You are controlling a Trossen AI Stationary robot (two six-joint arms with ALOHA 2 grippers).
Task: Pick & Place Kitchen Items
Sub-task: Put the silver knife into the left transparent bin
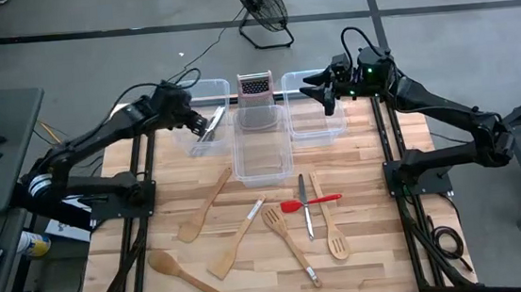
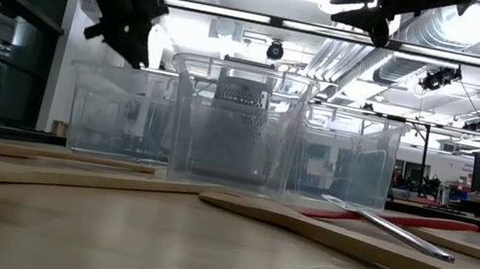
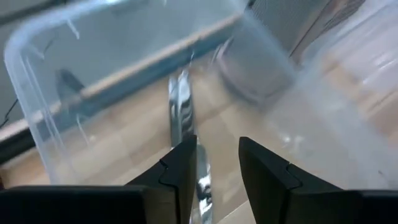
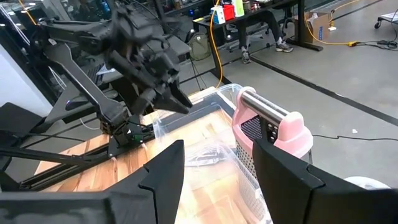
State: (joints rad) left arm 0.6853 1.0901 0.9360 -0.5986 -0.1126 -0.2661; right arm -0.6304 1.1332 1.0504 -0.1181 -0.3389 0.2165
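Observation:
My left gripper (image 1: 204,124) (image 3: 217,146) hovers open over the clear left bin (image 1: 212,82), and nothing is between its fingers. A silver metal utensil (image 3: 181,106) lies on that bin's floor below the fingers. My right gripper (image 1: 329,97) (image 4: 217,149) stands open above the clear right bin (image 1: 316,127), holding nothing. Several kitchen items lie flat on the wooden table. Among them are pale wooden spoons (image 1: 204,208) (image 1: 187,273), wooden spatulas (image 1: 236,243) (image 1: 328,220), a red-headed spatula (image 1: 313,201) and a silver knife (image 1: 304,204).
A third clear bin (image 1: 261,155) stands in the middle between the other two. The metal box grater with the pinkish top (image 1: 254,90) (image 4: 267,124) stands upright at its far end. The utensils cover the near half of the table. A floor fan (image 1: 263,9) stands beyond the far edge.

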